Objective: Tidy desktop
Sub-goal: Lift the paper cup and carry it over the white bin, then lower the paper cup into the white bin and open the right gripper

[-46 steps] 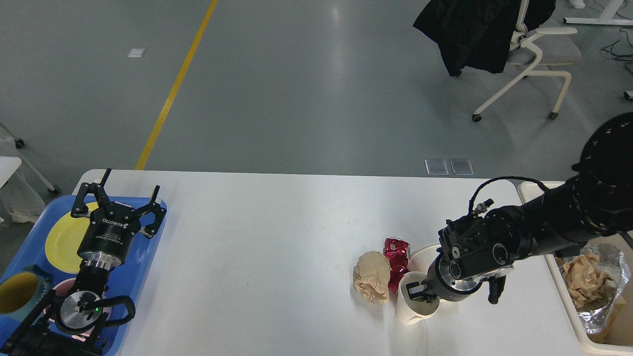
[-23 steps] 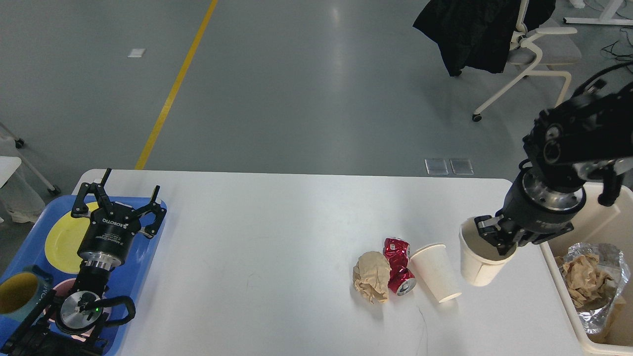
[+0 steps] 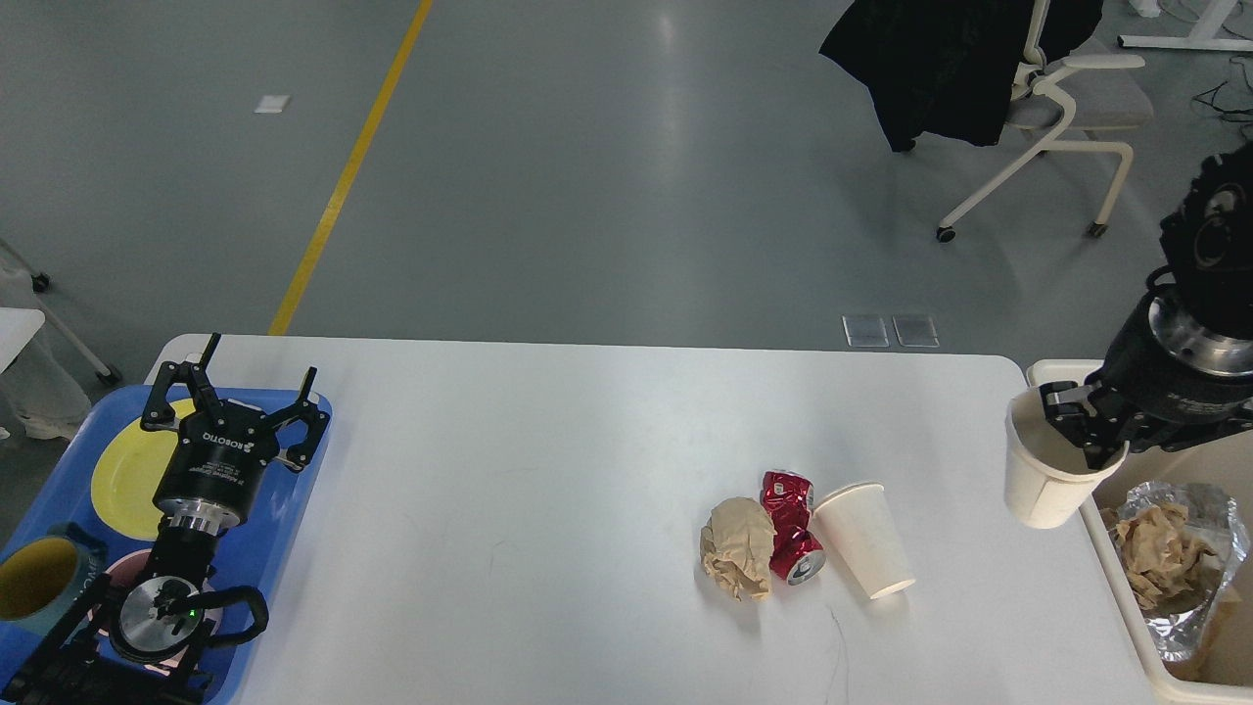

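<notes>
The white desktop [image 3: 548, 470] fills the lower view. My right gripper [image 3: 1087, 431] is shut on the rim of a white paper cup [image 3: 1043, 480], held in the air over the desktop's right edge, beside the cream bin [image 3: 1126, 587]. On the desktop lie a crumpled brown paper ball [image 3: 736, 544], a crushed red can [image 3: 791, 527] and a second white paper cup [image 3: 866, 540] on its side, all touching. My left gripper [image 3: 235, 387] is open above the blue tray [image 3: 294, 490] at the left.
The tray holds a yellow plate [image 3: 122, 475], a blue-grey cup [image 3: 34, 578] and a pink dish. The bin holds crumpled foil [image 3: 1199, 568] and brown paper. An office chair [image 3: 1038, 108] with a black cloth stands beyond the table.
My right gripper has lifted one paper cup from beside the can and carried it up and right toward the bin. The other cup now lies in full view. The left arm has not moved.
</notes>
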Controlling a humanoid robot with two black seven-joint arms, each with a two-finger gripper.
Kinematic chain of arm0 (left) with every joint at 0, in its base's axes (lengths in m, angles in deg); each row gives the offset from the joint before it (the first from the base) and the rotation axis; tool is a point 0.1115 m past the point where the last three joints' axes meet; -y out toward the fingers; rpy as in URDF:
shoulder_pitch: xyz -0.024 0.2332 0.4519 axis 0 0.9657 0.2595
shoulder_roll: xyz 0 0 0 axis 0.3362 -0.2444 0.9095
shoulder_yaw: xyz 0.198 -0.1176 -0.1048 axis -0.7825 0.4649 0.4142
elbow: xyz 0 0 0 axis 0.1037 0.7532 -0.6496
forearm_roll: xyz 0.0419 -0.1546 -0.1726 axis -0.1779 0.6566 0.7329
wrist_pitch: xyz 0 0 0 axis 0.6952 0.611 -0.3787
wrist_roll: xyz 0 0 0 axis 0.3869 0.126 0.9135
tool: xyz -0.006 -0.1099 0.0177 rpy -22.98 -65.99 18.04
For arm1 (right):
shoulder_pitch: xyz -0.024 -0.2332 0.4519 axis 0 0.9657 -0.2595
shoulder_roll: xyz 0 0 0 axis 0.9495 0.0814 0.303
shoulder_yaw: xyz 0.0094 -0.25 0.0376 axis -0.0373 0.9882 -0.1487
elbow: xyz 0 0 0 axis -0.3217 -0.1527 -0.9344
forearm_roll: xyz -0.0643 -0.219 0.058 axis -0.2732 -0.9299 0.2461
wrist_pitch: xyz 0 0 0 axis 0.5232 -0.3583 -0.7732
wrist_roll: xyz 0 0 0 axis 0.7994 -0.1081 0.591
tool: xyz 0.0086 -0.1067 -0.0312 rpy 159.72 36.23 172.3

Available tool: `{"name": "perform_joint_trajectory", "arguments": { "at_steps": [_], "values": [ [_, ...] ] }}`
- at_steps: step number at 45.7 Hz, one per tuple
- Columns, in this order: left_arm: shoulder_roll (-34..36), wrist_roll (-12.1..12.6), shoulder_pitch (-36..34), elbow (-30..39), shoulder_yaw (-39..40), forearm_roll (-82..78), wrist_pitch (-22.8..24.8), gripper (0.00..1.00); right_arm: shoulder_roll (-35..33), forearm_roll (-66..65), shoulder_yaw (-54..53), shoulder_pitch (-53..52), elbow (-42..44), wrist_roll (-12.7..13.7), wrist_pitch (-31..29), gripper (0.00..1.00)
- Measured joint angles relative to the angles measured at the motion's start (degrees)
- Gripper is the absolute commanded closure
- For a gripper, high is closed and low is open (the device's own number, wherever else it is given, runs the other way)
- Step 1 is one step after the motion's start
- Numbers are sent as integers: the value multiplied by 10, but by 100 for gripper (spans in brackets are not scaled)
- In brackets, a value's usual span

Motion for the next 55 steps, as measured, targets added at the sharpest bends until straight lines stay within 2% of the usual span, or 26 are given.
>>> {"name": "perform_joint_trajectory", "arguments": {
  "at_steps": [5,13,25,36,47,55],
  "values": [
    [0,0,0,0,0,0,0,4,-50,-5,-1,106,104,1,11,100],
    [0,1,0,0,0,0,0,4,-66,-5,-43,309,285,1,24,100],
    [0,1,0,0,0,0,0,4,-45,-5,-138,571,485,8,143,100],
    [0,1,-1,0,0,0,0,4,-18,-4,-149,680,582,24,233,100],
    [0,1,-1,0,0,0,0,4,3,-6,-149,820,726,41,244,100],
    [0,1,-1,0,0,0,0,4,5,-5,-152,862,757,41,245,100]
  ]
}}
